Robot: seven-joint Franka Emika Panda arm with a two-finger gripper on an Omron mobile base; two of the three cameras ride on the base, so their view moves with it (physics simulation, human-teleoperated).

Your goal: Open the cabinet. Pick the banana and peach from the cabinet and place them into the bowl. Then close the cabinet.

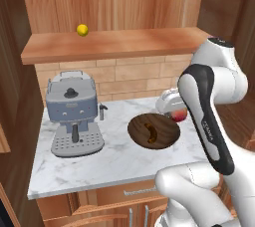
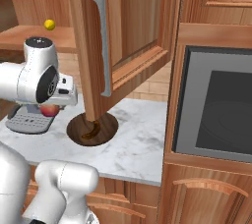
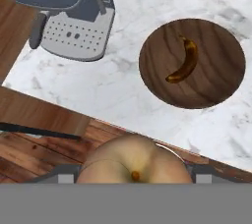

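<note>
Already my gripper (image 1: pixel 178 113) held the peach (image 1: pixel 180 115) across its middle, jaws wide, just right of the bowl (image 1: pixel 167 136) with the banana (image 1: pixel 150 132) in it. Round, soft, probably light, it wanted gentle pressure. Cabinet (image 2: pixel 133 31) stood open.

Cabinet (image 2: pixel 133 31) open: its reddish-brown panelled door with the long silver bar handle stands swung out, and a small yellow roundish fruit (image 1: pixel 82 30) sits on the shelf inside. Bowl (image 1: pixel 167 131), dark brown wood, wide and shallow, rests on the marble counter with a curved brownish-yellow banana (image 3: pixel 184 62) lying in it. Peach (image 3: pixel 134 165), tan above and reddish at the side, is off the counter between the gripper's fingers, beside the bowl's rim
</note>
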